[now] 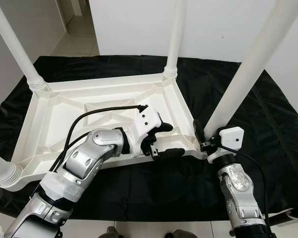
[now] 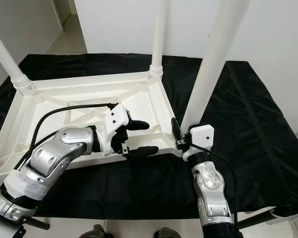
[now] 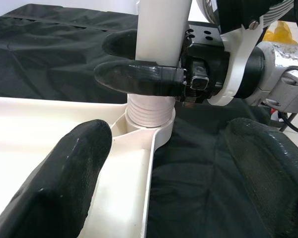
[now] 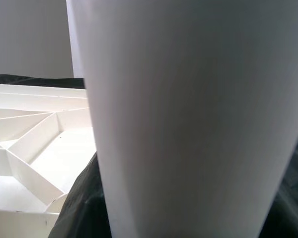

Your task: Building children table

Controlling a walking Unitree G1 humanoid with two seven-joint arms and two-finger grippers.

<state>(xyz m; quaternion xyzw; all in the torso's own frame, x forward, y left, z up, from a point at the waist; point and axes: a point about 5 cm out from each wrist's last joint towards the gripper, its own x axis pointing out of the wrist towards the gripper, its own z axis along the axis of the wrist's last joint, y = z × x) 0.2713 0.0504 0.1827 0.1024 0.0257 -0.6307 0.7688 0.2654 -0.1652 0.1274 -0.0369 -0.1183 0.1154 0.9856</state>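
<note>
Left eye view: my right gripper (image 1: 202, 139) clamps the near-right leg (image 1: 248, 69) of the upturned table top (image 1: 54, 114) on black cloth (image 1: 268, 124), left gripper (image 1: 161, 141) spread wide over its near rim

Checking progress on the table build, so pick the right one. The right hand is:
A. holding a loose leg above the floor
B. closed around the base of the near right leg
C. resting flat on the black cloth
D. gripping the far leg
B: the left wrist view shows the right hand with its black fingers on either side of the leg, just above the socket of the upturned tabletop.
</note>
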